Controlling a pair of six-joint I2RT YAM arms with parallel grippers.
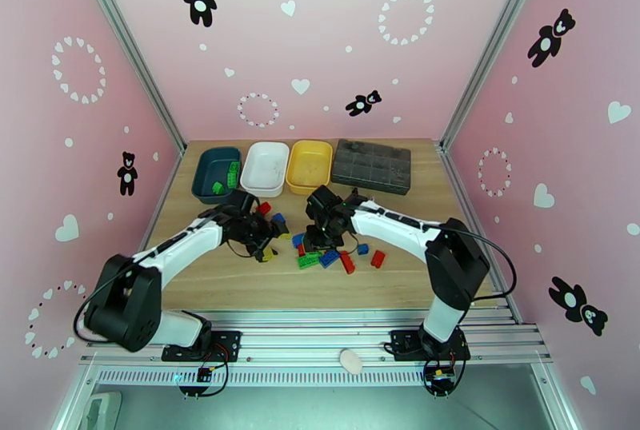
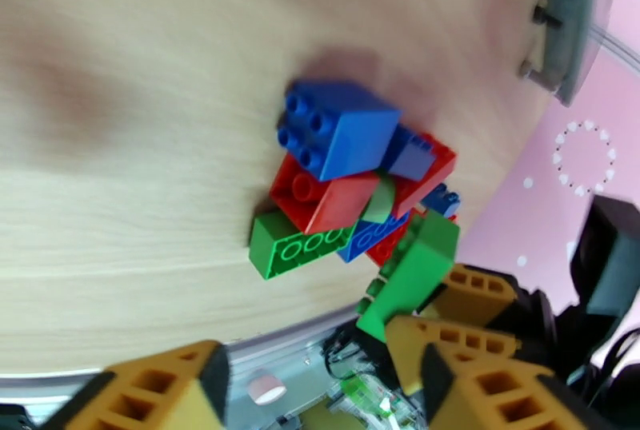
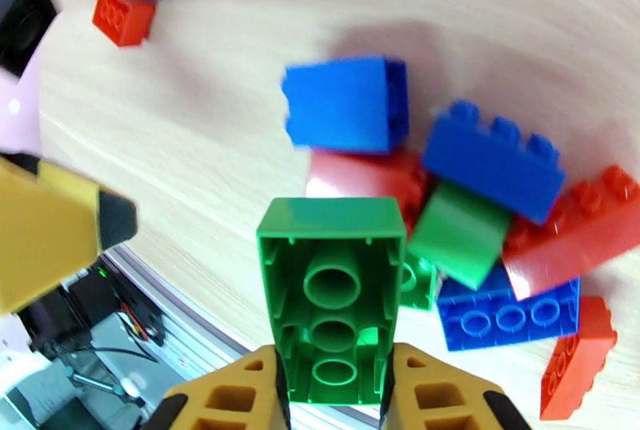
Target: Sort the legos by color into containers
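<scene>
Right wrist view gives the plainest look: the right gripper (image 3: pixel 334 360) is clamped on a green brick (image 3: pixel 332 264). Its fingers press the two long sides and the brick's hollow underside faces the camera. Gripping across the narrow width looks like the sensible choice, since the flat sides give the pads something square to bear on. The brick seems to be raised just clear of the pile (image 1: pixel 324 252), which sits mid-table, a little toward the near edge. Red, blue and green pieces there lie jumbled and leaning on one another.

From overhead, three trays line the far edge of the table (image 1: pixel 240 284). The teal tray (image 1: pixel 206 166) is nearest the far left corner, with the white tray (image 1: pixel 266 169) and the yellow tray (image 1: pixel 310 166) beside it. Green pieces already lie in the teal one, so I'd guess this brick is bound there.

The left gripper (image 1: pixel 266 246) hangs at the pile's left side with its jaws apart and nothing between them, probably placed to pick next.
</scene>
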